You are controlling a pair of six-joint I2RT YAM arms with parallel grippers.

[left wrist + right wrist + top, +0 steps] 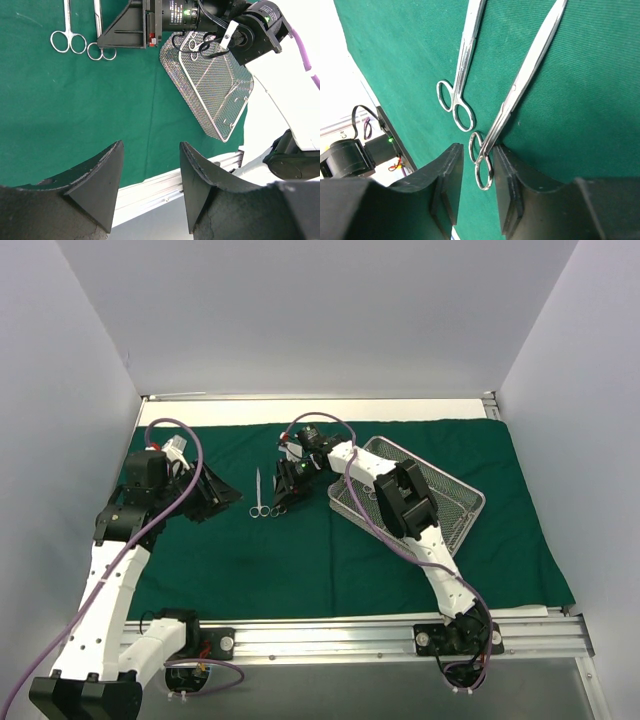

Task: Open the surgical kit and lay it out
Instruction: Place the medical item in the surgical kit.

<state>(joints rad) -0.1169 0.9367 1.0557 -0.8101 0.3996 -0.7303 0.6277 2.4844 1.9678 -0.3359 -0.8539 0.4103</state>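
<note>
As the right gripper (477, 150) bends low over the spread green drape (300, 555), its fingers (447, 175) stand parted around the ring handles of one pair of scissors (520, 85).
A second pair (462, 65) lies parallel just beside. The wire-mesh tray (455, 502) sits right of centre under the right arm (405, 495); the left gripper (151, 145) hovers open, empty, near the drape's left edge.

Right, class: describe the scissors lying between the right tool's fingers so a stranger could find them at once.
Start at the green drape on the table and find the wire-mesh tray on its right half. Left of the tray lie two scissors side by side. Pick the pair nearer the tray: its finger rings lie between the right tool's fingers, while its neighbour lies clear.
</note>
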